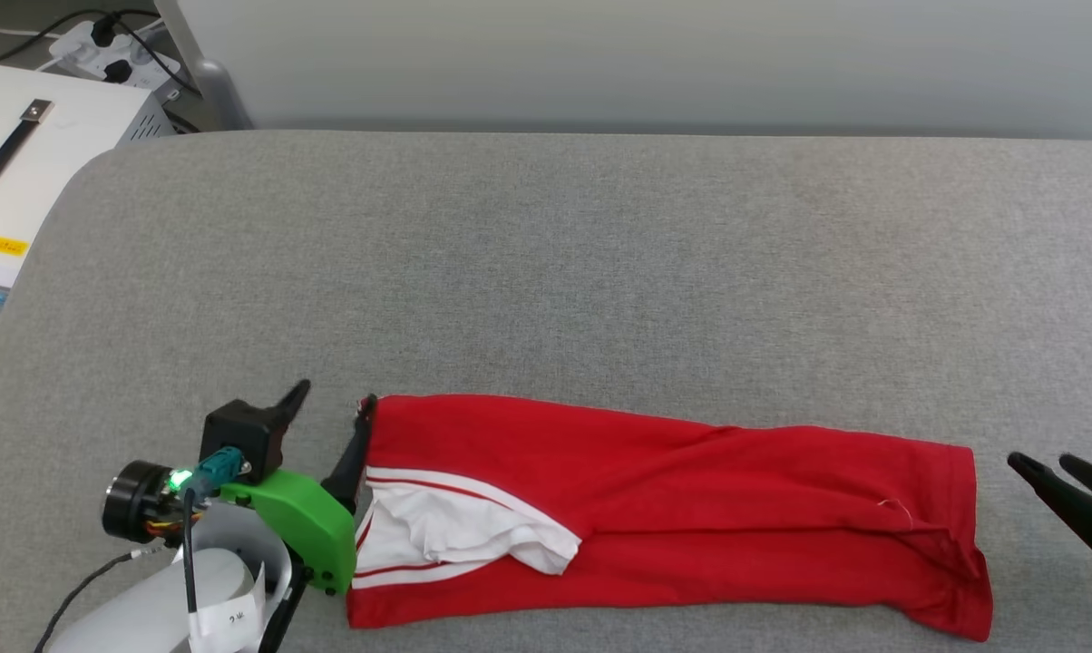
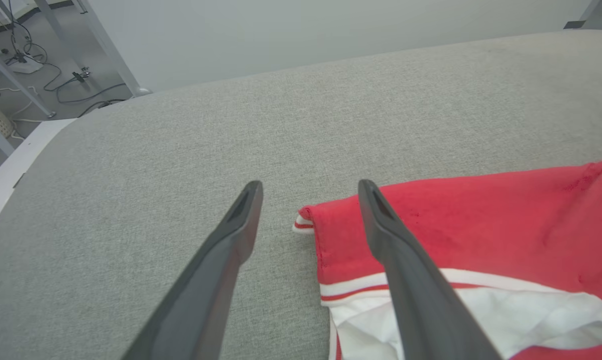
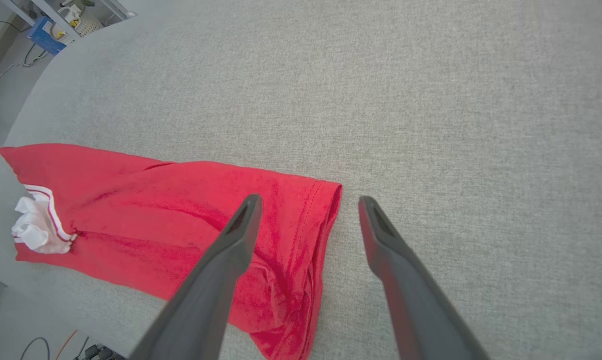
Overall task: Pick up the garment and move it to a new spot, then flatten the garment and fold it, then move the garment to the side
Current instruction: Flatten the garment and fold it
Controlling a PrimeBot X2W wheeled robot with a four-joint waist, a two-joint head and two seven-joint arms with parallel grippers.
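The garment lies as a long folded red strip near the front edge of the grey table, with a white sleeve and red-white trim showing at its left end. My left gripper stands open at that left end. In the left wrist view the garment's corner lies between and under the spread left gripper, with nothing gripped. My right gripper is open just off the strip's right end. In the right wrist view the right gripper straddles the hem of the garment without holding it.
A white box with a black handle and a power strip with cables sit beyond the table's left edge. A pale wall runs behind the table. Bare grey cloth stretches across the middle and far side.
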